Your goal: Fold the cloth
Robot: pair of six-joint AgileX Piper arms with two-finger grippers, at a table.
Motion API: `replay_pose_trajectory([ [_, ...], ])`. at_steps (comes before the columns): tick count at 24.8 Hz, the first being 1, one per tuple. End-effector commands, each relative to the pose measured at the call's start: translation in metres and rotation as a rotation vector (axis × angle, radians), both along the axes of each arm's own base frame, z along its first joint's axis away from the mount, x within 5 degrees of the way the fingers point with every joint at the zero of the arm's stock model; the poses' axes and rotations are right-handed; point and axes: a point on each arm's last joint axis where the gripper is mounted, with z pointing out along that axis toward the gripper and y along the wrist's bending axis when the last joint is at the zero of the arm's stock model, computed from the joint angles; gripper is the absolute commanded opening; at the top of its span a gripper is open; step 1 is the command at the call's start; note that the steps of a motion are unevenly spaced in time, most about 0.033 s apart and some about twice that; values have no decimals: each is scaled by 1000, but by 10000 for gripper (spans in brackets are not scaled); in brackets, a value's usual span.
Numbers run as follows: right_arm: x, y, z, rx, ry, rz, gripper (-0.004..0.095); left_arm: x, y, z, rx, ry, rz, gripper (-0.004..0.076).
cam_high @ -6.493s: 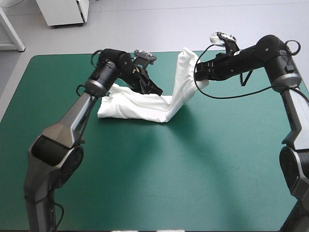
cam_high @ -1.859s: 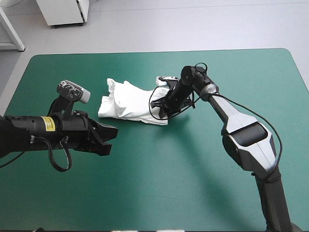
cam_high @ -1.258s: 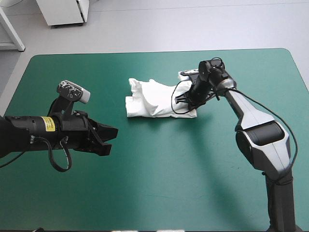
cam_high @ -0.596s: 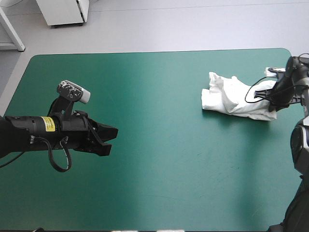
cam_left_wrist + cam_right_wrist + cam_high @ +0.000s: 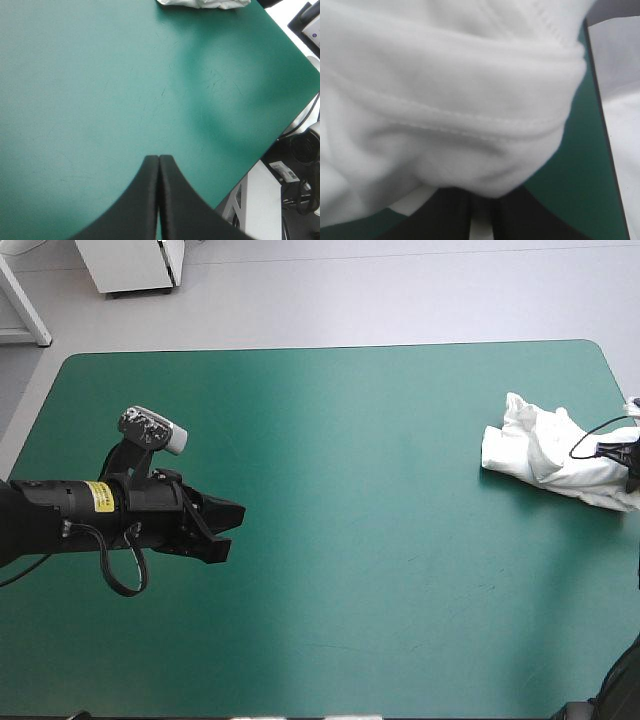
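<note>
T-shirt (image 5: pixel 553 452) is over by the right edge of the teal-green desk (image 5: pixel 380 580), in the far half. It lies there as a white bundle, layers doubled over one another, rumpled along the top. My right fingers (image 5: pixel 632 458) are at its outer end, barely in sight from above at the desk's right edge.

Down my right wrist it's all close-up. White cloth fills most of the view, and a stitched hem (image 5: pixel 470 120) runs across a thick rolled fold. My right fingers (image 5: pixel 480 204) come up under that fold all but closed, a sliver of white between them, so I've got the T-shirt pinched. A strip of teal-green shows beside the fold, with the desk's edge right there.

Now the other side of the desk. My left arm (image 5: pixel 80 512) reaches in from the left, and my left fingers (image 5: pixel 232 516) hang over bare green in the left half, well apart from the bundle. Down my left wrist, the left fingers (image 5: pixel 158 161) are pressed together into one pointed arch, closed on themselves, with open green ahead. Far ahead of them, across the desk, a bit of the white T-shirt (image 5: pixel 202 2) peeks in near the desk's right edge.
</note>
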Motion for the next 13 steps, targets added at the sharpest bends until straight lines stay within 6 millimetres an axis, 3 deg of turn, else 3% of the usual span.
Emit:
replay_pose_trajectory([
  [1,-12,-3,33,-11,-64,-34,21,-11,1,8,-35,3,-31,-22],
  [3,-13,-4,33,-6,-66,-35,112,-11,1,8,-35,3,-31,-22],
  [6,-13,-5,33,-5,-68,-48,421,-11,1,8,-35,3,-31,-22],
  [9,-19,-5,46,-19,-96,-53,437,-11,1,8,-36,4,-32,-22],
  [13,-50,-15,91,19,-244,-143,403,-11,1,8,-37,2,-35,-22],
])
